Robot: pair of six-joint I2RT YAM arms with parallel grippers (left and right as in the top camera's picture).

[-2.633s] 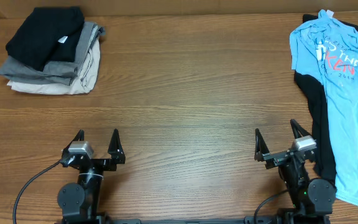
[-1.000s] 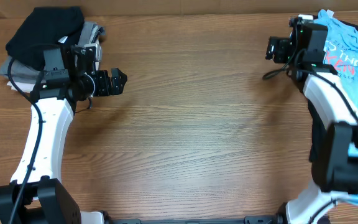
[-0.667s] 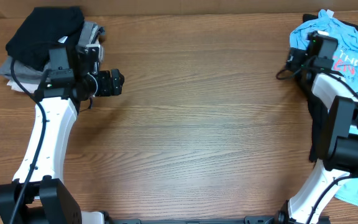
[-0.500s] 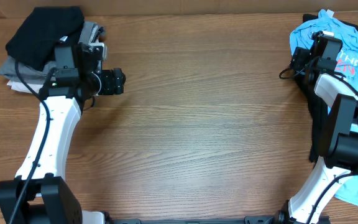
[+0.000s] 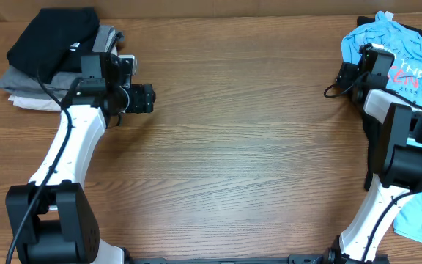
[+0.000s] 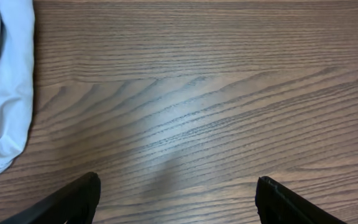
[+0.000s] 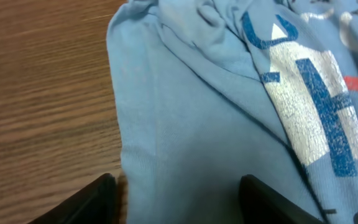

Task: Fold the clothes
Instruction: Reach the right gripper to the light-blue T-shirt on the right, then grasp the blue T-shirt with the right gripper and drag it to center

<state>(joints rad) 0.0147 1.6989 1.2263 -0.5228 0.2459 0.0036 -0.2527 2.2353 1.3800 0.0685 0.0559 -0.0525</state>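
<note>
The right gripper [image 7: 176, 190] stands apart just above the light blue T-shirt [image 7: 216, 112]; the left gripper [image 6: 177, 186] stands apart above the wooden table [image 6: 197, 81]

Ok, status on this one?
Left gripper open over table. Right gripper open at T-shirt edge, no grip. T-shirt unfolded, nothing blocking.
</note>
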